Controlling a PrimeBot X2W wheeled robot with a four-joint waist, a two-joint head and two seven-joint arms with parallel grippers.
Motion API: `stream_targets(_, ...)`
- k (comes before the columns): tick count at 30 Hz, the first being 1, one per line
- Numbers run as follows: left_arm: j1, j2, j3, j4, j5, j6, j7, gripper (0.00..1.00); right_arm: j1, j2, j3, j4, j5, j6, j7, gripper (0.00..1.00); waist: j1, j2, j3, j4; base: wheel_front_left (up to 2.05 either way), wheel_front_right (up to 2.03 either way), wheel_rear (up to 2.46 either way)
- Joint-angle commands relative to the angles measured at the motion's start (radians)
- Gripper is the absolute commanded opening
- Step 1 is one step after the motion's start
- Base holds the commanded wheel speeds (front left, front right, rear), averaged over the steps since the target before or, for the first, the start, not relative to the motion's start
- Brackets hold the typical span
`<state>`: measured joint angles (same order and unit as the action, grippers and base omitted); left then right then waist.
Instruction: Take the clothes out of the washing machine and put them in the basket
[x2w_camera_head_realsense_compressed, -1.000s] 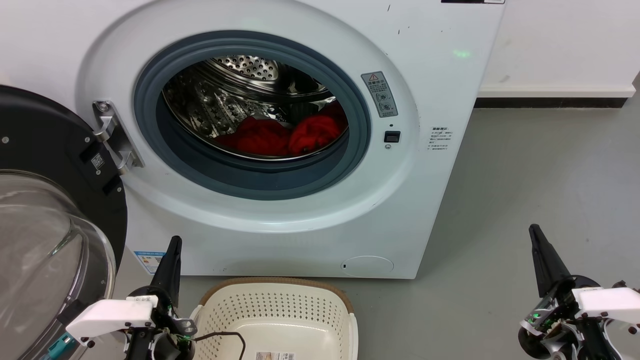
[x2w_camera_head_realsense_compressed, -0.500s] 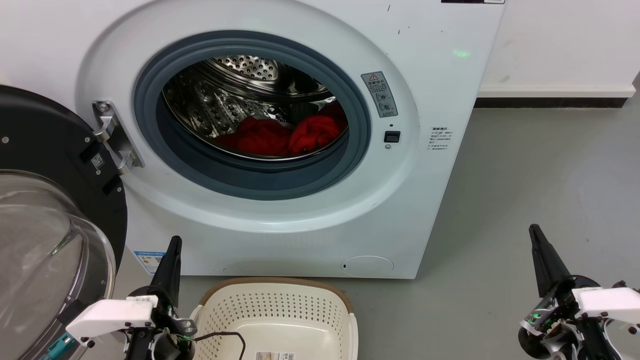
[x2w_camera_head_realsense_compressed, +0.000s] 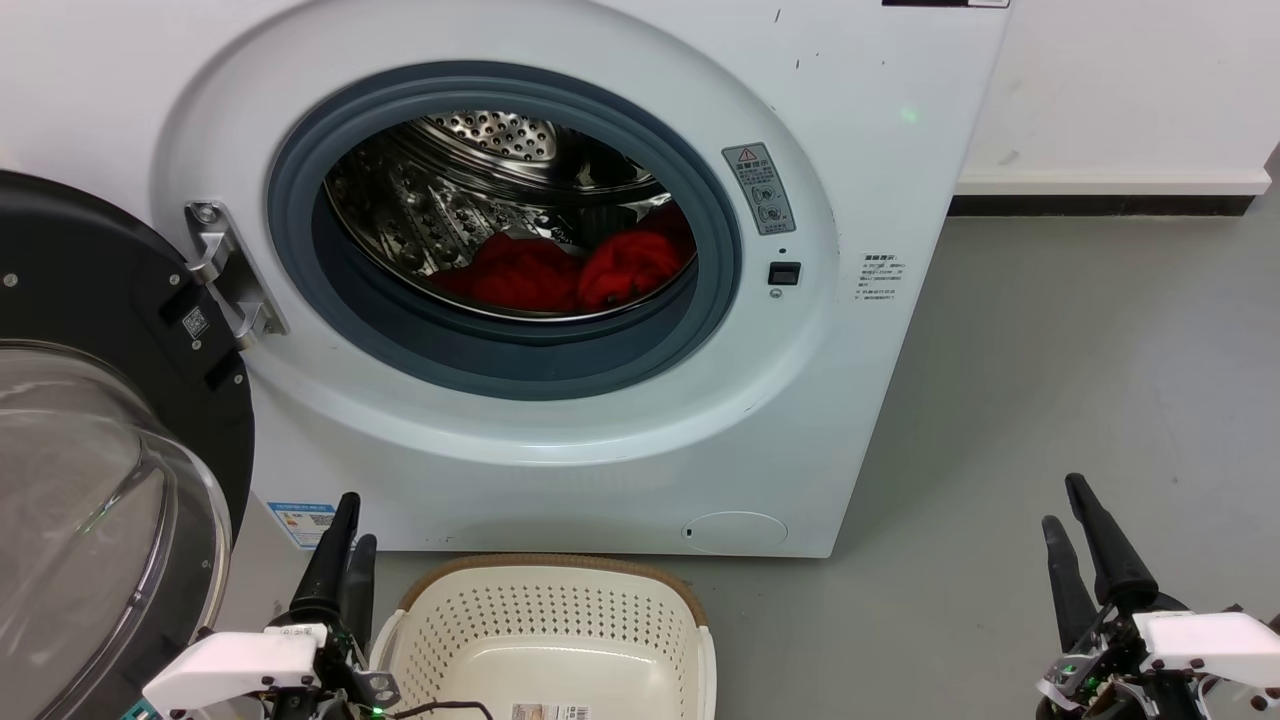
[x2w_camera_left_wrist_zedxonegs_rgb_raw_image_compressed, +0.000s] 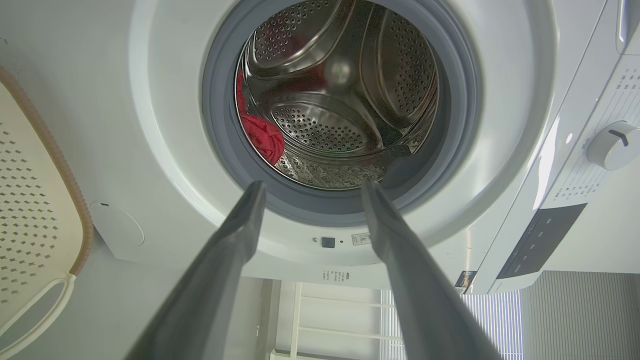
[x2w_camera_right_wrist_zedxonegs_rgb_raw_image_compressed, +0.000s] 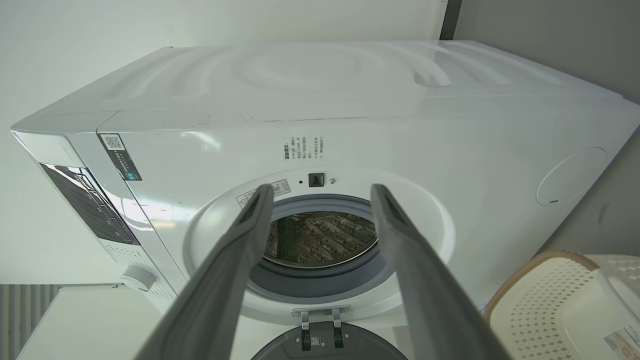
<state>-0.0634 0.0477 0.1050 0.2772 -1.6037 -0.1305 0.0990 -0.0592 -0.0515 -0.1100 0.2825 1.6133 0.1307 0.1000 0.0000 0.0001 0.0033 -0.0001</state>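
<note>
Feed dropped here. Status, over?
Left end effector open, right end effector open, both empty. Clothes in washing machine, basket in front. Door open, nothing blocking.

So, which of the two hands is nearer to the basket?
The left hand: its fingers rise right beside the left rim of the basket. The right hand stands far off on the other side, over the grey floor.

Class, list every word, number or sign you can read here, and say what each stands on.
No words or numbers are legible.
Warning triangle: on the grey sticker beside the washing machine porthole; its print is too small.
White label on the machine front: too small.
Blue label at the machine's lower left: blurred.
QR sticker on the door frame: code only.
Paper label in the basket: cut off, unreadable.
</note>
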Motion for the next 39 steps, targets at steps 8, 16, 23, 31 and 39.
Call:
stream_targets(8,-0.012,0.002,0.001,-0.068,0.141,0.011,-0.047,1.00,-0.007,0.000,-0.011,-0.040,-0.128,0.000,-0.047,1.00,0.0000,-0.0001,0.002,0.000,0.00,0.00,0.00)
stream_targets(16,0.000,0.002,-0.012,-0.123,0.295,0.048,-0.083,1.00,0.006,0.000,-0.014,-0.101,-0.302,0.000,-0.084,1.00,0.0000,-0.0001,0.004,-0.001,0.00,0.00,0.00)
stream_targets(23,0.013,0.002,-0.025,-0.162,0.436,0.076,-0.112,1.00,0.022,0.000,-0.007,-0.151,-0.463,0.000,-0.113,1.00,0.0000,-0.0001,0.006,-0.001,0.00,0.00,0.00)
stream_targets(31,0.024,0.002,-0.048,-0.192,0.593,0.099,-0.143,1.00,0.037,0.000,0.011,-0.201,-0.655,0.000,-0.143,1.00,0.0000,-0.0001,0.008,-0.001,0.00,0.00,0.00)
stream_targets(39,0.037,0.002,-0.067,-0.207,0.728,0.122,-0.171,1.00,0.054,0.000,0.030,-0.239,-0.835,0.000,-0.172,1.00,0.0000,-0.0001,0.008,-0.002,0.00,0.00,0.00)
